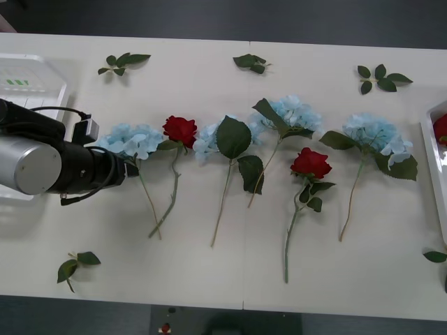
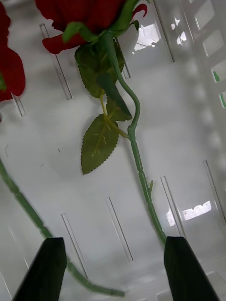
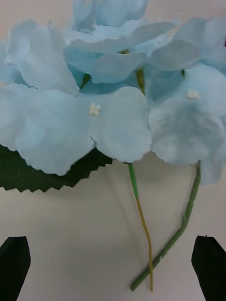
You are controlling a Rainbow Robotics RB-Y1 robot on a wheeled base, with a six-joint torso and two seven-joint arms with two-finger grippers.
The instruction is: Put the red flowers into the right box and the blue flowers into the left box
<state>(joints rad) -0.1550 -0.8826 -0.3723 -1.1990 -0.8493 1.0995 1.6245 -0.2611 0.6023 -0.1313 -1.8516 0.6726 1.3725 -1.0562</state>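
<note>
Several blue flowers lie in a row on the white table; the leftmost one [image 1: 129, 139] is right at the tip of my left arm [image 1: 63, 164]. In the left wrist view its pale-blue head [image 3: 108, 103] sits just ahead of my open left gripper [image 3: 113, 270], whose fingers hold nothing. Two red flowers [image 1: 180, 130] [image 1: 311, 162] lie among the blue ones. The left box [image 1: 28, 77] stands at the table's far left. My right gripper [image 2: 113, 268] hangs open over the right box [image 2: 188, 117], where a red flower [image 2: 89, 14] lies, its stem running towards the fingers, and part of another [image 2: 12, 70].
Loose green leaf sprigs lie at the back [image 1: 122, 63] [image 1: 251, 63] [image 1: 380, 77], near the front left [image 1: 73, 265] and at the right edge [image 1: 436, 257]. The right box's rim [image 1: 427, 150] shows at the table's right edge, with a red head [image 1: 441, 129] inside.
</note>
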